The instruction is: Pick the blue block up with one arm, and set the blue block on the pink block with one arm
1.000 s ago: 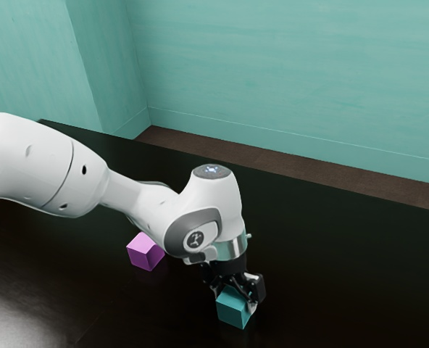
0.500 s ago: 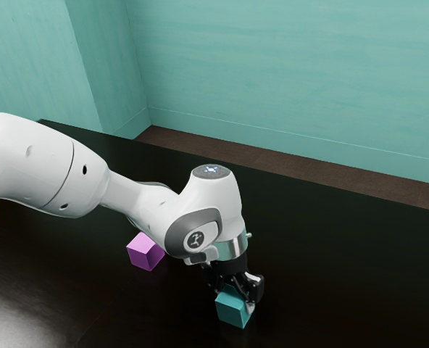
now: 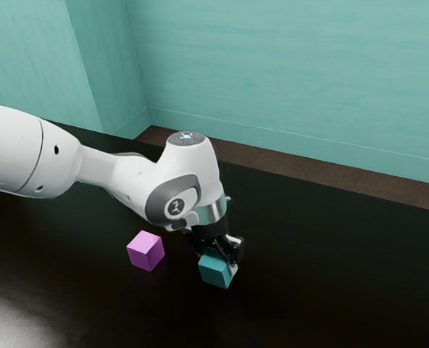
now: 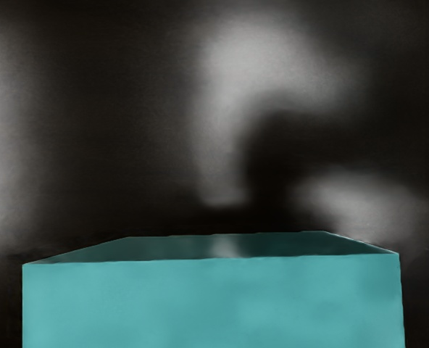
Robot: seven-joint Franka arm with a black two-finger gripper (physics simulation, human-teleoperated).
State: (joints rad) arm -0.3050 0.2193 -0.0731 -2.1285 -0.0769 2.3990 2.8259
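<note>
Teal walls [image 3: 287, 65] all round, brown floor strip behind, and a glossy black table [image 3: 338, 246] out front.

Exterior view first: my white arm [image 3: 91, 170] comes in from the exterior view's left and bends down over the tabletop. The black gripper [image 3: 220, 258] is pinching the blue block [image 3: 213, 274], fingers clamped on two opposite sides near its top. The block hangs under the hand, low over the table; I can't say for sure whether it has cleared the surface. The pink block [image 3: 145, 250] sits on the table near it, toward the exterior view's left, the two apart.

Wrist view now: the blue block [image 4: 214, 304] sits right under the hand, one flat face and a sliver of its top edge showing, with the dark table [image 4: 91, 109] blurred beyond.

My read: it's a small rigid cube, probably light, with smooth faces that could slip or twist if the pinch is off-centre. Flat opposite faces are the place to hold it, and that's where I have it. Setting it down squarely on the pink one will need level alignment.
</note>
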